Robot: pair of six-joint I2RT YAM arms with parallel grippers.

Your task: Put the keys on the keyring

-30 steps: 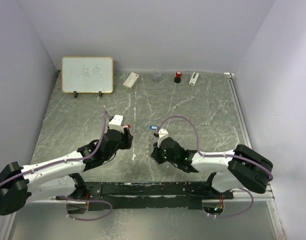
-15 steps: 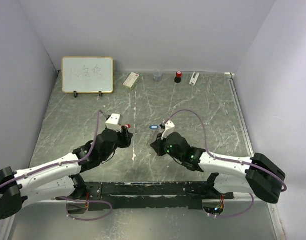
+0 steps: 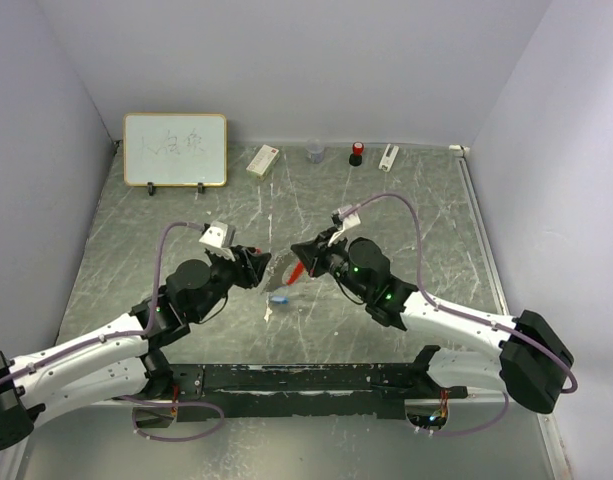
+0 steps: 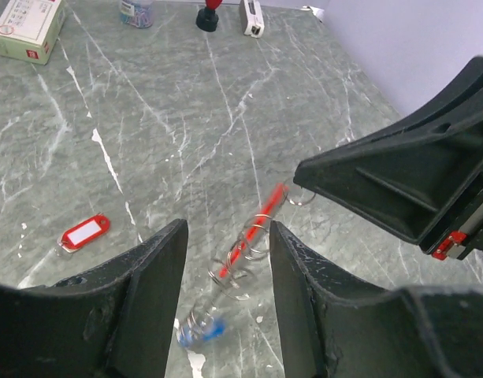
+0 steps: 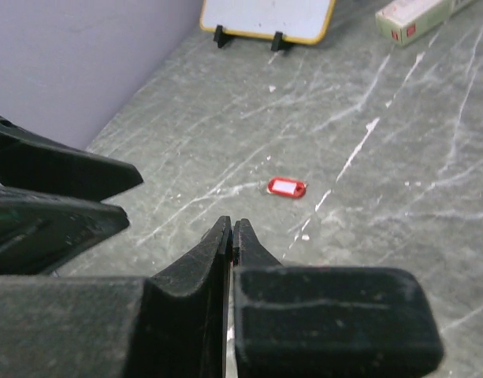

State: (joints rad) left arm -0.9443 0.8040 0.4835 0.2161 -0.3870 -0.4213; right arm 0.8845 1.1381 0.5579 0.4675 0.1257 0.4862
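Note:
My right gripper (image 3: 294, 254) is shut on the top ring of the keyring (image 4: 261, 222), a blurred string of grey rings with a red oblong fob (image 3: 299, 270), dangling above the table. The blue key (image 4: 200, 331) hangs at its bottom end (image 3: 279, 298). My left gripper (image 4: 227, 228) is open and faces the right gripper (image 4: 298, 175). The string hangs just beyond its fingertips (image 4: 176, 236), untouched. The red key (image 4: 85, 232) lies flat on the table left of them, also seen ahead of my shut right gripper (image 5: 232, 228) as the red key (image 5: 287, 187). From above my left arm hides it.
Along the back wall stand a whiteboard (image 3: 175, 149), a white box (image 3: 263, 160), a small clear jar (image 3: 315, 152), a red-capped black item (image 3: 356, 154) and a white oblong (image 3: 388, 157). Purple walls close in the marble table (image 3: 436, 230) on three sides.
My right gripper has risen toward the centre with the keyring. The blue key has left its spot on the table and now dangles. My left gripper has lifted and turned toward the right one.

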